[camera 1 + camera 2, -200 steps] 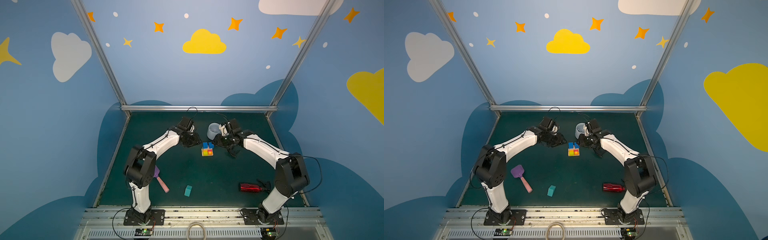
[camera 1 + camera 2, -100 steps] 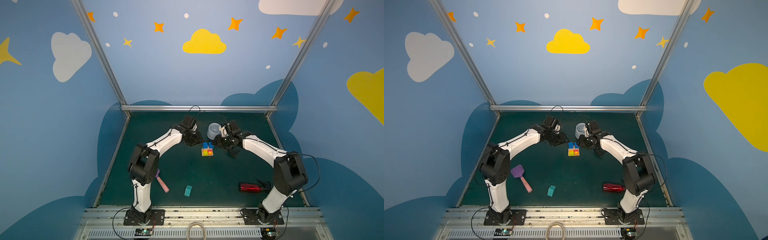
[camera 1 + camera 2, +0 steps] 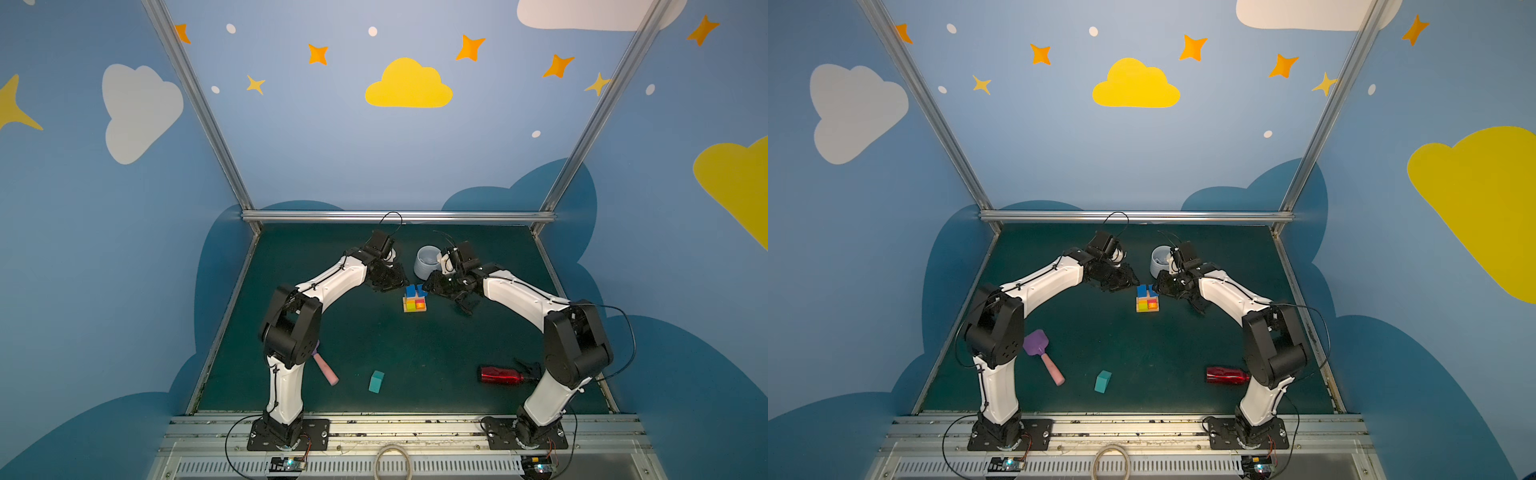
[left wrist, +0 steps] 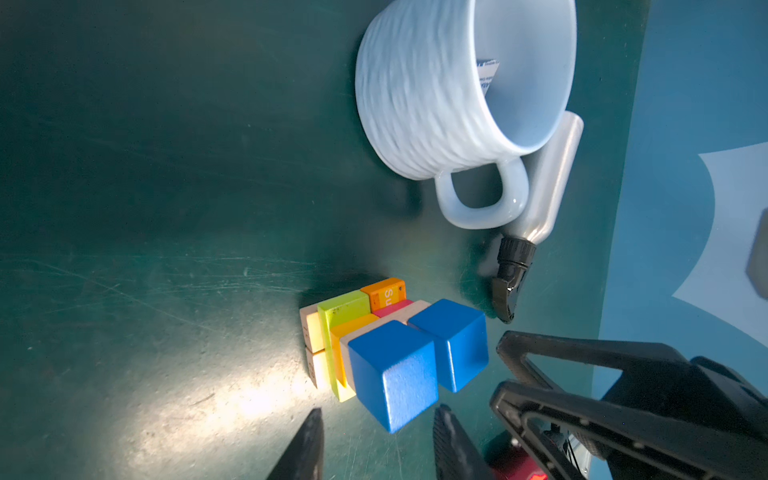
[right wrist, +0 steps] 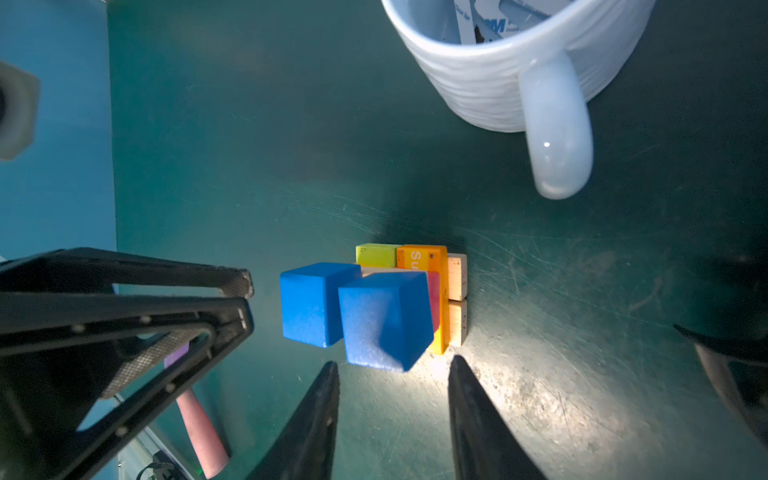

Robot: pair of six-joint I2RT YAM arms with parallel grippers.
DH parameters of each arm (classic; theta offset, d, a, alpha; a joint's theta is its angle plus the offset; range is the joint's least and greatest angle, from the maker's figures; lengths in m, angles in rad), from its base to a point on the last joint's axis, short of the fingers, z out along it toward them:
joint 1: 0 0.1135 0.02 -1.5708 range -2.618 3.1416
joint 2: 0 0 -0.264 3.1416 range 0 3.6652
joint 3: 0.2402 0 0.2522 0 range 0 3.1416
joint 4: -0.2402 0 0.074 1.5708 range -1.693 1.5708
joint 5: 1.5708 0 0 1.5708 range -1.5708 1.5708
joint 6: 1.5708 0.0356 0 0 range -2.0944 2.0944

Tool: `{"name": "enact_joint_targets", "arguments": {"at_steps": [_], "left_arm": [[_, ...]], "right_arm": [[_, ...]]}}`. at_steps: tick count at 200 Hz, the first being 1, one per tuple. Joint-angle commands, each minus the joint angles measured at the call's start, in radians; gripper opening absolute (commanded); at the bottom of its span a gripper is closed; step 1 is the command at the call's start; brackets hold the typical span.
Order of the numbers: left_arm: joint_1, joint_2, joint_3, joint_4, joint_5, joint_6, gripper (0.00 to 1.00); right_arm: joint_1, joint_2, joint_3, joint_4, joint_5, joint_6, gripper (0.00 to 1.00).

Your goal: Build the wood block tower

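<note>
- The bench (image 3: 436, 353) is a dark green mat, scuffed and scratched, with a bright patch of light beside the tower in both wrist views.
- Blue walls (image 3: 332, 145) painted with clouds and stars close it in on three sides. An aluminium rail (image 3: 395, 216) runs along the back edge.
- The tower (image 3: 414, 300) (image 3: 1147, 300) stands mid-bench toward the back. It has tan bars lowest, yellow-green and orange bars above, and two blue cubes (image 4: 395, 374) side by side on top.
- The teal block (image 3: 376, 381) (image 3: 1102, 381) lies alone near the front, well apart from the tower.
- A pale mug (image 3: 427, 261) (image 3: 1160, 259) stands upright just behind the tower, close to the right arm's wrist.
- The spatula (image 3: 1038, 349) lies front left. In a top view the left arm's elbow hides its purple head, leaving only the pink handle (image 3: 326, 370) in sight.
- A red bottle (image 3: 500, 374) (image 3: 1227, 375) lies on its side by the right arm's base.
- The arms reach in from both sides and face each other across the tower.
- The left fingers (image 4: 305, 449) are spread apart and empty, their tips just short of a blue cube.
- The right fingers (image 5: 316, 415) are likewise parted and hold nothing, close to the other blue cube.
</note>
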Motion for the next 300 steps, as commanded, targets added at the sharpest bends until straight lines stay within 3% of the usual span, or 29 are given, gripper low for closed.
{"name": "enact_joint_targets", "arguments": {"at_steps": [1,300], "left_arm": [[-0.004,0.035,0.029,-0.006,0.017,0.003,0.43],[-0.017,0.075,0.069,0.008,0.063,-0.009,0.34]], "right_arm": [[-0.004,0.024,-0.006,0.017,-0.015,0.007,0.42],[0.007,0.052,0.009,0.051,-0.068,0.038,0.32]]}}
